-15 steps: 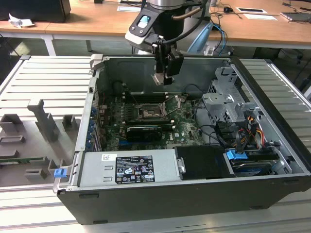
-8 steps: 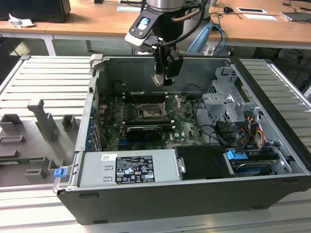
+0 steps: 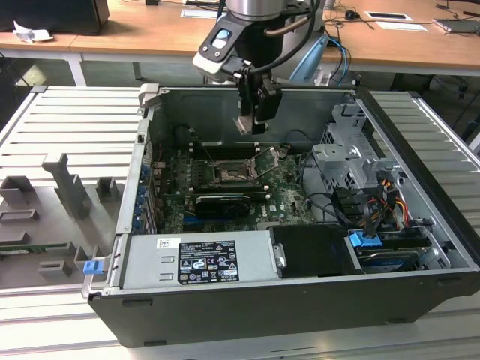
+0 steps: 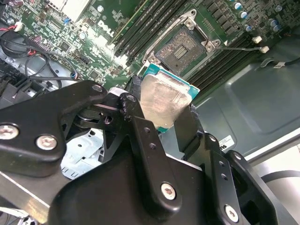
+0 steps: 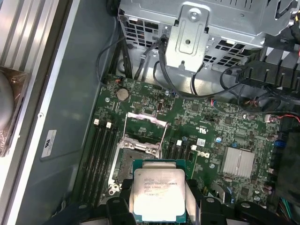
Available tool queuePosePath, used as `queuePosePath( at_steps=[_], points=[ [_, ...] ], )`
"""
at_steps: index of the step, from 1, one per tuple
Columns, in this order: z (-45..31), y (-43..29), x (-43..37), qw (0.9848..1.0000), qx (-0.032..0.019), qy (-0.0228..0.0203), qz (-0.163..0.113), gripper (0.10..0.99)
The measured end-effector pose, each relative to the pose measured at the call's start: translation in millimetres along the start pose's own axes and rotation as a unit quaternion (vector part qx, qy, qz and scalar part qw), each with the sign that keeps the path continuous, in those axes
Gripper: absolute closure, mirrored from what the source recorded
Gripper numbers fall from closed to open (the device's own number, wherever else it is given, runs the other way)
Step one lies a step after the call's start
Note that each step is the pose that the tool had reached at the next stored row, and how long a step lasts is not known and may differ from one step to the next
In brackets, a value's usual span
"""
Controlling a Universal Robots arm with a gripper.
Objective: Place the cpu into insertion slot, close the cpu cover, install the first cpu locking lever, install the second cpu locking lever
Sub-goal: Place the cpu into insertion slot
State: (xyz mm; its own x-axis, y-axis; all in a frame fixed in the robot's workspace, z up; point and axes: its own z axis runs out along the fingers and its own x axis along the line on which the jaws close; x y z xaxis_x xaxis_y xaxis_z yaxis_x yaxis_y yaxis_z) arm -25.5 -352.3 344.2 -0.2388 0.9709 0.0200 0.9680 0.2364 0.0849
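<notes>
My gripper (image 3: 253, 126) hangs inside the open computer case, above the green motherboard (image 3: 285, 196), shut on the cpu (image 4: 164, 99). The silver-grey chip sits between the two black fingers (image 4: 136, 96) in both wrist views, its flat face showing (image 5: 157, 194). The insertion slot (image 5: 133, 161) lies open and bare just beyond the chip, a dark square with a metal rim (image 4: 180, 47), also seen in the exterior view (image 3: 229, 174). The cpu cover (image 5: 146, 123), a thin metal frame, stands swung up at the slot's far edge. The chip is clear of the slot, not touching it.
Long black memory slots (image 5: 101, 150) flank the socket. A silver heat sink (image 5: 238, 161), a metal drive cage (image 3: 352, 161) with cable bundles (image 3: 375, 206) and the power supply (image 3: 199, 259) crowd the case. A grey fixture tray (image 3: 60, 202) lies at the exterior view's left.
</notes>
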Motion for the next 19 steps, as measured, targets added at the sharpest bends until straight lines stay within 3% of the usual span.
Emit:
queuePosePath(
  at_steps=[19],
  points=[
    [6.3,-0.5,-0.1,1.0000,0.0009,-0.0002,0.006,0.557]
  ],
)
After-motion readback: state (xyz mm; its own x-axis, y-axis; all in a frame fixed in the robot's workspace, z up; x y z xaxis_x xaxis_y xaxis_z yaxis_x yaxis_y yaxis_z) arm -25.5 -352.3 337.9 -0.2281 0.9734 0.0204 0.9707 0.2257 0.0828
